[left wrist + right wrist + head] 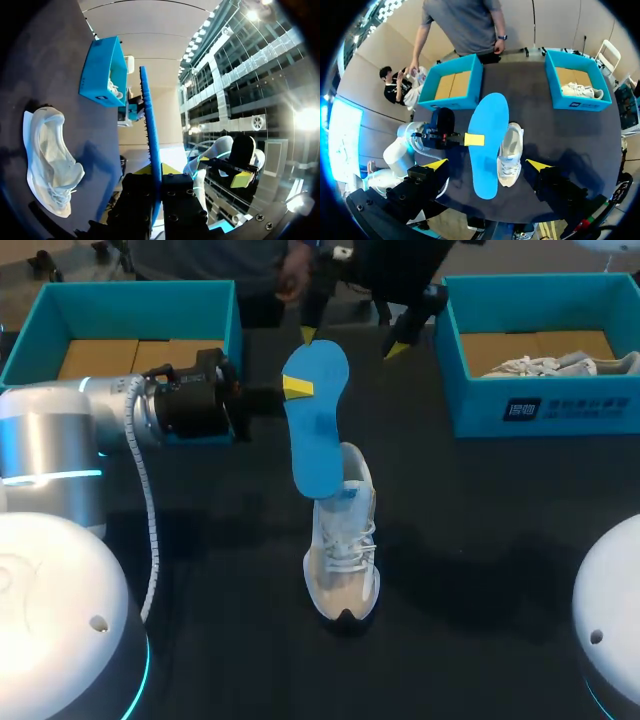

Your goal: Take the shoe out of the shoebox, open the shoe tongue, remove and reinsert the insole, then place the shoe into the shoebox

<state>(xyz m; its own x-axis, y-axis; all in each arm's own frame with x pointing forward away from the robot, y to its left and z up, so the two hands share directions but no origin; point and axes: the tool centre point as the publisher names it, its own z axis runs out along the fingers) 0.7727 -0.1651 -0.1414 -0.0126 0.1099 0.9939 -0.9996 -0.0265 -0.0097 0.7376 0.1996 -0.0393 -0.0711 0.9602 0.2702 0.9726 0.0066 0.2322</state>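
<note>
Dark tabletop [480,570] carries two teal shoeboxes along its far side. The left shoebox [140,310] sits far left with brown card in its bottom. The right shoebox [475,400] sits far right with a second white shoe [560,365] lying in it. The white and silver left arm [60,430] comes in from the left, just near of the left shoebox.

In the middle of the tabletop the white shoe [345,560] stands upright on its sole, outside both boxes, toe toward the near edge and laces on top. The blue insole [315,430] is out of the shoe and held in the air over its heel end. The left wrist view shows the insole edge-on and apart from the shoe.

The left jaws are clamped on the insole's left edge toward its far end, with one yellow fingertip [297,388] lying on its upper face. The right jaws hang high over the far middle of the tabletop, spread wide apart and holding nothing. In the right wrist view their yellow fingertips [437,163] stand either side of the insole below.
</note>
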